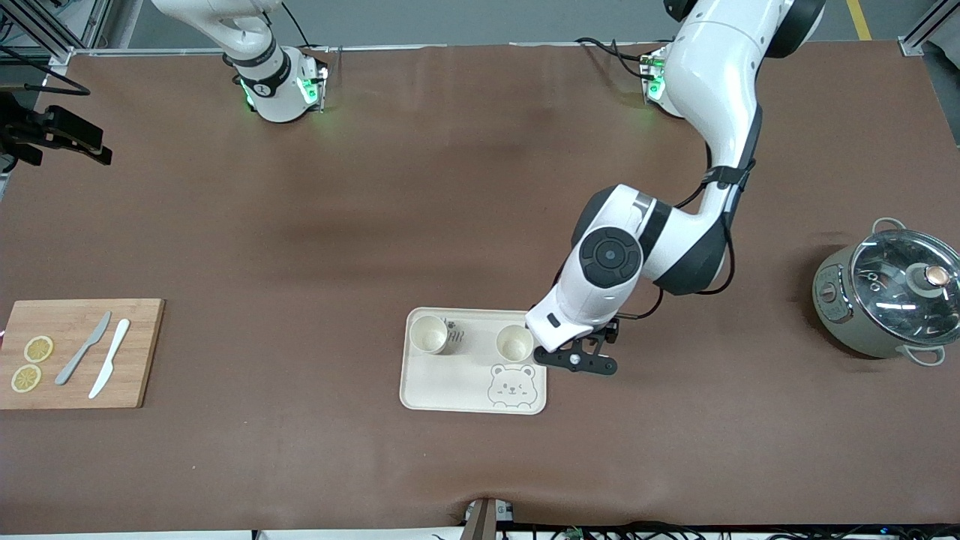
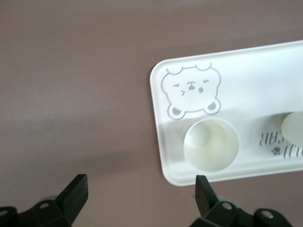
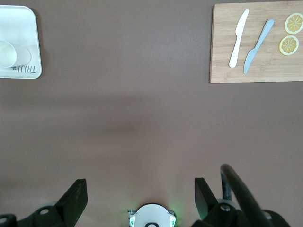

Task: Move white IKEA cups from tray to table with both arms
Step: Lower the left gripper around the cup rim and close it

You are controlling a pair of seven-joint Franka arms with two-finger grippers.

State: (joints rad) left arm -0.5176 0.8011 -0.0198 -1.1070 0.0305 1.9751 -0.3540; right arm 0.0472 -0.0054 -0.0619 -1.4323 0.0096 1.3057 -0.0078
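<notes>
Tray: the cream bear tray lies flat on the brown table, and everything below is placed from it.
First cup: one white cup stands upright on the tray, at the tray's end toward the left arm, just above the bear drawing as the front camera sees it.
Second cup: the other white cup stands upright on the tray too, at the tray's end toward the right arm, beside the small print. The two cups are apart.
Left gripper: the left gripper hangs just off the tray's edge, close to the first cup. Its fingers are spread wide and hold nothing.
Right gripper: the right gripper waits high up near its own base, well away from the tray. Its fingers are wide apart and empty.
Board: a wooden board lies well away from the tray, toward the right arm's end of the table. On it are a gray knife, a white knife and two lemon slices.
Pot: a pot with a glass lid sits well away from the tray, toward the left arm's end.
</notes>
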